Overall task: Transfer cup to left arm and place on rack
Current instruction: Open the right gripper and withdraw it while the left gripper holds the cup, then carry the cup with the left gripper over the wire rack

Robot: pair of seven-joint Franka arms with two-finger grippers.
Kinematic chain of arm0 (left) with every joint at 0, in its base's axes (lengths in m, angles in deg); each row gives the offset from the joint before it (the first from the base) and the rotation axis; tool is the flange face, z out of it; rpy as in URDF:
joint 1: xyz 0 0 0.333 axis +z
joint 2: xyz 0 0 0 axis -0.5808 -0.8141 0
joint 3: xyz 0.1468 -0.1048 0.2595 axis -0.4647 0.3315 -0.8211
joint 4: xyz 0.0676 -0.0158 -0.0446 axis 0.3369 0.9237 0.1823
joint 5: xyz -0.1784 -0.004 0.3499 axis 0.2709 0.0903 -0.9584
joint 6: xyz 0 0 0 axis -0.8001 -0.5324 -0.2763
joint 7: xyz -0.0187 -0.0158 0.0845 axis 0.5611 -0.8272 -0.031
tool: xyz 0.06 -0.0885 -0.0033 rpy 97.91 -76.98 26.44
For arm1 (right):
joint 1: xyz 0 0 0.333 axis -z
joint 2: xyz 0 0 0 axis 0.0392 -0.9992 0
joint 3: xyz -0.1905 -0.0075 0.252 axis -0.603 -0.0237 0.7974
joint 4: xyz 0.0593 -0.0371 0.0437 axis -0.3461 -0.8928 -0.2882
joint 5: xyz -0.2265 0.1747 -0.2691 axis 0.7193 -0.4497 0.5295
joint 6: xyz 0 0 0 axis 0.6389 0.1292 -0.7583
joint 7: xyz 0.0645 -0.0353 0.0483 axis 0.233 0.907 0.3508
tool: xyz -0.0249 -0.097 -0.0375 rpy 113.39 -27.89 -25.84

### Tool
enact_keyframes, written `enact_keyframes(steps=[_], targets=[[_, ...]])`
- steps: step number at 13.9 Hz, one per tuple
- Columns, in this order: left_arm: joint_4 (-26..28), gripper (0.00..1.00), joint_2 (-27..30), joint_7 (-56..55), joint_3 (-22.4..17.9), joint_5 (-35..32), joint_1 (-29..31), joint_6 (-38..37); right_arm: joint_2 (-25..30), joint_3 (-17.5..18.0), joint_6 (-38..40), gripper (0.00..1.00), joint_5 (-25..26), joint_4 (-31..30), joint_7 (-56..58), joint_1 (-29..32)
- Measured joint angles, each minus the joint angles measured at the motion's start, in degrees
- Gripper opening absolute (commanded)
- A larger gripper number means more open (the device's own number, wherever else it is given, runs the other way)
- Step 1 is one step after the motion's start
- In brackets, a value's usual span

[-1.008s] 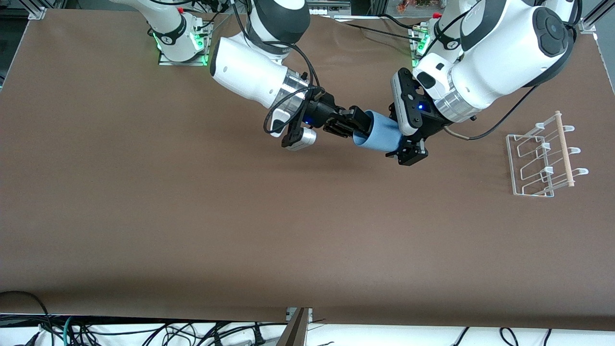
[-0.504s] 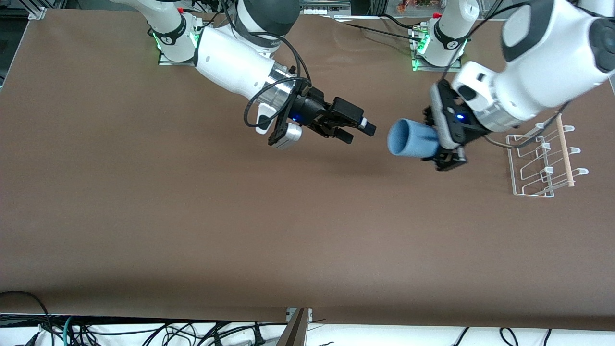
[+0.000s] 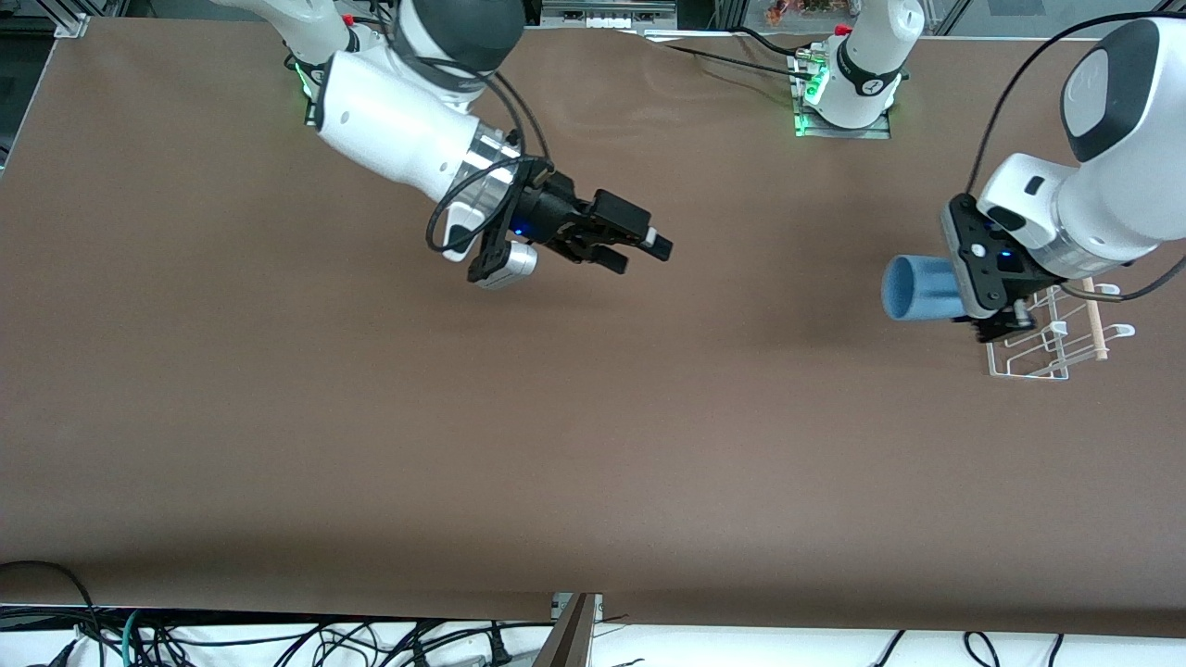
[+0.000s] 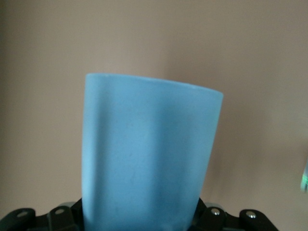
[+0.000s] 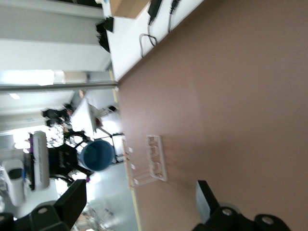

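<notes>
Rack (image 3: 1052, 326) off to one side of left gripper (image 3: 984, 324) w/ cup (image 3: 917, 288); table (image 3: 463, 417) elsewhere bare

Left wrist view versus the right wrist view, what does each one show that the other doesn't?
Only the left wrist view shows the cup close up, side-on, filling the picture against bare table. Only the right wrist view shows the rack, the open right gripper, the table edge and cables off it. Both show the cup and brown table; in the right wrist view the left gripper holds it by the rack.

brown matte surface (image 3: 371, 445), evenly lit; tangled cables (image 3: 278, 639) on a white floor along its near edge, aluminium framing (image 3: 69, 18) at one corner.
</notes>
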Motion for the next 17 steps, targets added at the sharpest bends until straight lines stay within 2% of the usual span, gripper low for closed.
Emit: enact_keyframes(steps=[4,7,11,14,17], targets=[[1.6,0.00,-1.2,0.0,-0.1,-16.8,3.3,-3.3,0.9,-5.6,14.3,1.00,10.8,-0.1,0.0,0.1],[5.5,0.00,-1.9,0.0,-0.2,-28.2,6.2,-5.1,1.5,-11.7,24.4,1.00,19.5,-0.1,0.9,0.1],[13.4,0.00,-1.6,0.2,0.7,-42.5,8.1,-5.2,1.6,-20.9,31.7,1.00,31.5,-0.4,4.2,0.3],[20.5,0.00,0.8,0.1,1.7,-49.6,8.6,-5.3,1.6,-27.2,39.1,1.00,40.1,-0.4,8.6,0.4],[29.6,0.00,4.7,0.0,2.9,-58.7,9.0,-4.7,2.8,-32.5,46.3,1.00,45.3,0.2,17.5,0.4]])
